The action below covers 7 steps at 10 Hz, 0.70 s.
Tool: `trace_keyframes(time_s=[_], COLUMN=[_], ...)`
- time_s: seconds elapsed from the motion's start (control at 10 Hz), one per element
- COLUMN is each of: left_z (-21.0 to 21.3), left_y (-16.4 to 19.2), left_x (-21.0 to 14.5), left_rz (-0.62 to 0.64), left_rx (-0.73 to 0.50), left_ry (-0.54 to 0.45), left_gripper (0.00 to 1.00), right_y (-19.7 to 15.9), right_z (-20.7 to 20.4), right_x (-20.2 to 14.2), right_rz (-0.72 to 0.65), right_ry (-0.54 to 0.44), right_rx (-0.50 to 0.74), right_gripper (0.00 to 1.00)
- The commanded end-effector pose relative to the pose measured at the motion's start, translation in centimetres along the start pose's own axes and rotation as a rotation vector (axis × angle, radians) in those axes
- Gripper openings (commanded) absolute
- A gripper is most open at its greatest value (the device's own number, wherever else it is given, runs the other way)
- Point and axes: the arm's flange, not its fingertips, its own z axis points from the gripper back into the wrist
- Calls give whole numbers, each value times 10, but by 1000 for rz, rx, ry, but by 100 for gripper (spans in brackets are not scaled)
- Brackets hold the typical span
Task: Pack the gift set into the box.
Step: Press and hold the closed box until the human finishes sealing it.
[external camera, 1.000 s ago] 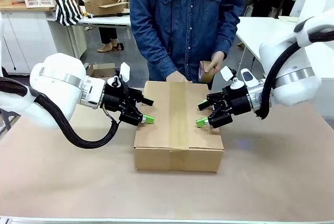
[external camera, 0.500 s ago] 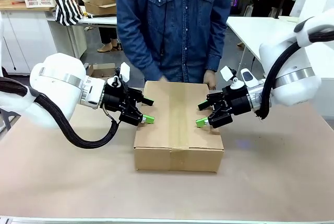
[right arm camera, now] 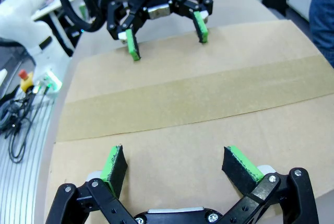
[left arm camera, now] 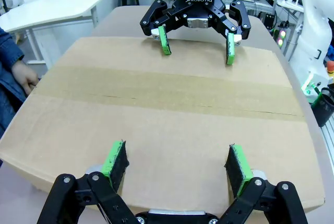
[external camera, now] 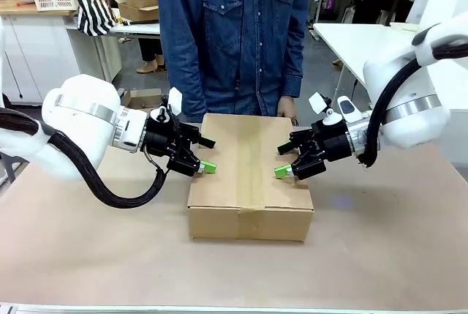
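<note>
We see the box (external camera: 250, 175) shut, a strip of tape (external camera: 248, 160) running along its lid, sitting mid-table (external camera: 380, 248). Left hand (external camera: 205, 154) is at the box's left edge, fingers spread, holding nothing. Right hand (external camera: 284, 159) is at the box's right edge, also spread and empty; its lower pad looks to be on the lid, hard to confirm. Person (external camera: 232, 36) stands just behind the box, one hand (external camera: 286, 108) near its far edge.
</note>
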Motion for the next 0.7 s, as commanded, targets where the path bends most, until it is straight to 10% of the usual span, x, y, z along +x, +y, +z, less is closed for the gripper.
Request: trace_keyframes(time_s=[0.0, 0.6], left_z=[1, 1], left_y=[0, 0], left_x=[-1, -1], left_rz=[0, 0], left_rx=[2, 2], left_ry=[1, 1], left_gripper=[100, 100], right_y=[4, 4], right_z=[1, 1], right_x=[-4, -4], right_rz=[-4, -4], right_ry=[12, 12], right_rx=[-4, -4], right_gripper=[100, 100])
